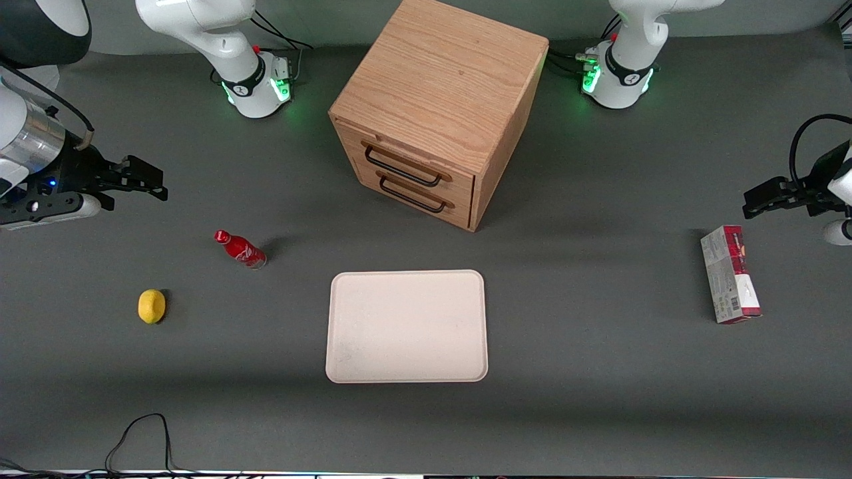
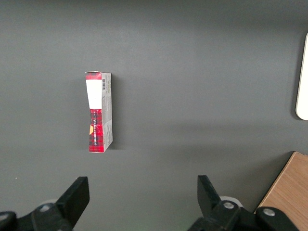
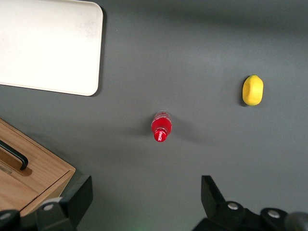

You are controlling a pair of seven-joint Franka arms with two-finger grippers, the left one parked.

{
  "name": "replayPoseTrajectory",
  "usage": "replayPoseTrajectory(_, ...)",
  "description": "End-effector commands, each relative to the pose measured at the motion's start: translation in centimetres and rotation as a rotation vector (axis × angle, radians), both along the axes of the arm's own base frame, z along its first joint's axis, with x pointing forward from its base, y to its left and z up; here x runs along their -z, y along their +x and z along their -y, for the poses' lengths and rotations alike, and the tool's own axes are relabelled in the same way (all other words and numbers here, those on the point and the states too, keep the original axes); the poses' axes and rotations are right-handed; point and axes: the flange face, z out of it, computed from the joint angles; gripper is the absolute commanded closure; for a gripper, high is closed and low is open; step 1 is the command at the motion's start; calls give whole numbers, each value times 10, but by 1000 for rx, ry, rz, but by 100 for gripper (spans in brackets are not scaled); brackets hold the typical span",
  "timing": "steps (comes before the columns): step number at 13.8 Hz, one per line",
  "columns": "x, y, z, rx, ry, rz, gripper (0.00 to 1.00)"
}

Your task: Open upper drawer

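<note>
The oak cabinet [image 1: 439, 110] sat mid-table near the edge farthest from the front cam, turned at an angle, w/ both drawers flush in its face. The upper drawer [image 1: 406, 159] was closed, its thin black wire handle [image 1: 402, 166] lying against the front; the lower drawer [image 1: 416, 189] sat just under it w/ the same handle, also closed. The gripper [image 1: 136, 183] hovered above the table toward the working arm's end, well apart from the cabinet, fingers [image 3: 77, 199] spread wide and holding nothing. In the right wrist view a corner of the cabinet [image 3: 33, 178] showed beside the open jaws. A small red bottle [image 1: 241, 249] stood upright on the table between the gripper and the tray, nearer the front cam than the cabinet. A lemon [image 1: 152, 306] lay nearer the front cam than the bottle. A pale tray [image 1: 407, 326] lay flat in front of the cabinet. A red and grey carton [image 1: 730, 274] lay on its side toward the parked arm's end.
</note>
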Motion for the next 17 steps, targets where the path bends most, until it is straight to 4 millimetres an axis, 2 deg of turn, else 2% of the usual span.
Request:
replayPoseTrajectory(1, -6, 4, -1, 20, -8, -4, 0)
replayPoseTrajectory(8, -3, 5, -3, 1, -11, -10, 0)
replayPoseTrajectory(11, -11, 6, -7, -1, 5, 6, 0)
replayPoseTrajectory(13, -9, 8, -31, -41, 46, 1, 0)
replayPoseTrajectory(17, 3, 14, -127, -189, 39, -8, 0)
